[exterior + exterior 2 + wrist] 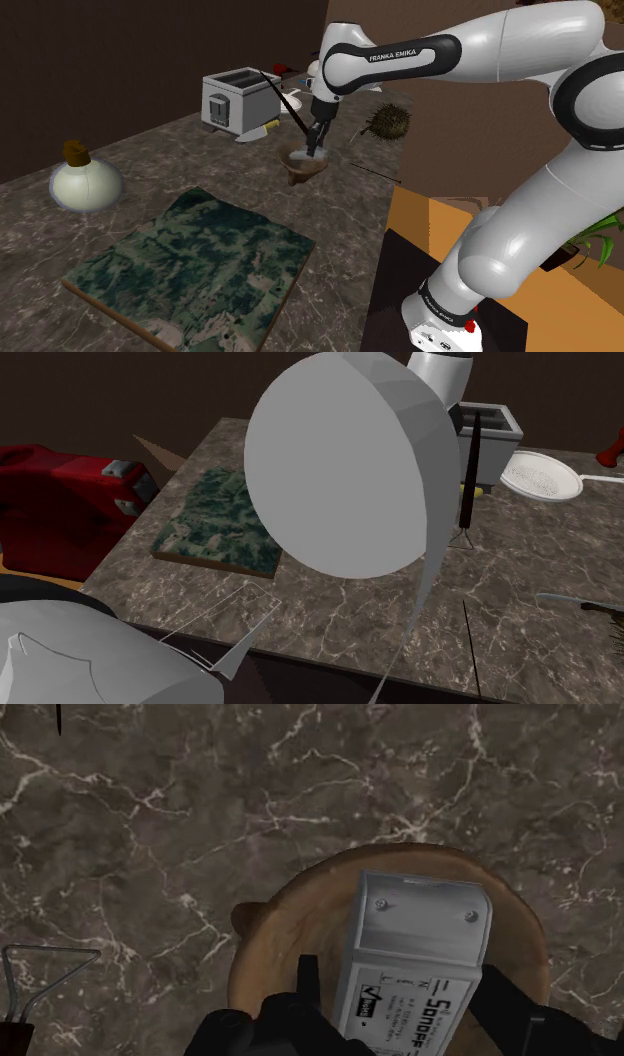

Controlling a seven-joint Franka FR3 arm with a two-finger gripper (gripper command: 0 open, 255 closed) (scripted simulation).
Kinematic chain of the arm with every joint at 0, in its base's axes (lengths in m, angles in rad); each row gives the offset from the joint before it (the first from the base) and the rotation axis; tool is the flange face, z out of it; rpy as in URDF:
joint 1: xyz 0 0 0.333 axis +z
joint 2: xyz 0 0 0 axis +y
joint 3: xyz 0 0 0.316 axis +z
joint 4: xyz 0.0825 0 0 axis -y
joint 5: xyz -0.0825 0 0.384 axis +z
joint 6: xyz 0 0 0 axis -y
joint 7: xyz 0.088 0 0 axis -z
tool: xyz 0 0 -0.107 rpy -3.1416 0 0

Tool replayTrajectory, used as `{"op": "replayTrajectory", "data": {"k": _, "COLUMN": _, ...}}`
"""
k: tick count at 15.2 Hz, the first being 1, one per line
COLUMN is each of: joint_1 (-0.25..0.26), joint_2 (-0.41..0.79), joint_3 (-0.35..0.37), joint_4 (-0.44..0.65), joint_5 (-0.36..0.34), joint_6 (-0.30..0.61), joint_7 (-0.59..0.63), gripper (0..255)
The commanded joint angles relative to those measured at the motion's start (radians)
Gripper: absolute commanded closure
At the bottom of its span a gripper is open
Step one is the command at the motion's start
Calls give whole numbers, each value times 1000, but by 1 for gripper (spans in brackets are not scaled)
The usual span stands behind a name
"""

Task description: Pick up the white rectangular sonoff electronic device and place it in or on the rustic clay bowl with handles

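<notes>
One white rectangular device marked Sonoff lies in the single brown clay bowl, which stands on the dark marbled desk. The black tool straddles the device with its fingers spread, and a gap shows beside one finger, so it grips nothing. The shoulder view adds one silver toaster, one round corked flask and one green-patterned board. In the second exterior view the arm's grey shell hides the bowl, and one white round skimmer is visible.
</notes>
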Motion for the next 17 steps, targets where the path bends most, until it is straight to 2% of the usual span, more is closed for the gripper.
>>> {"op": "replayTrajectory", "data": {"k": 1, "joint_1": 0, "joint_2": 0, "joint_3": 0, "joint_4": 0, "joint_5": 0, "joint_6": 0, "joint_7": 0, "gripper": 0}}
{"op": "replayTrajectory", "data": {"k": 5, "joint_1": 0, "joint_2": 0, "joint_3": 0, "joint_4": 0, "joint_5": 0, "joint_6": 0, "joint_7": 0, "gripper": 0}}
{"op": "replayTrajectory", "data": {"k": 9, "joint_1": -1, "joint_2": -21, "joint_3": -1, "joint_4": 106, "joint_5": -1, "joint_6": -127, "joint_7": 0, "gripper": 0}}
{"op": "replayTrajectory", "data": {"k": 17, "joint_1": -1, "joint_2": -21, "joint_3": -1, "joint_4": 106, "joint_5": -1, "joint_6": -127, "joint_7": 0, "gripper": 0}}
